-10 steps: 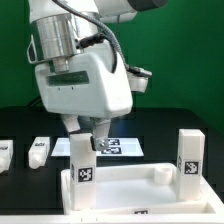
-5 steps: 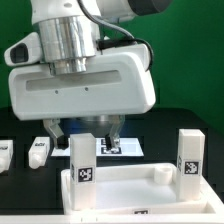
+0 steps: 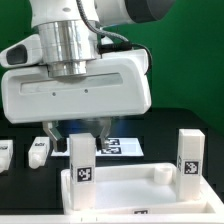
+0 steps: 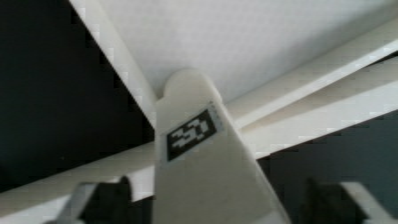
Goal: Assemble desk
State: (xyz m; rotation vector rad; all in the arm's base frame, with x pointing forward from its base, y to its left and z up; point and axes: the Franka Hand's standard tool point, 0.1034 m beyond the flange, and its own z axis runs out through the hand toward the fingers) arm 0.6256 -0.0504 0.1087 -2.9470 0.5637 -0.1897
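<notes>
White leg (image 3: 84, 160) upright in tabletop (image 3: 120, 188) corner socket; gripper (image 3: 80, 131) fingers spread, straddling leg, seemingly untouching; likely screwing step; next called for: clamp leg, twist.

White leg (image 4: 210, 160) w/ b&w tag (image 4: 191, 133), btwn fingers (image 4: 102, 202) of hand (image 4: 217, 205), gaps either side, tabletop rim (image 4: 329, 95) behind

One white plastic rectangular rimmed tabletop (image 3: 125, 180) was counted; four white square-section legs with black-and-white tags were counted in all; two (image 3: 85, 160) (image 3: 190, 155) were seen upright, two (image 3: 38, 150) (image 3: 3, 155) lying on the black table (image 3: 175, 125); one thin flat white marker board (image 3: 122, 147) was counted; one leg (image 4: 199, 150) was shown in the wrist view.
</notes>
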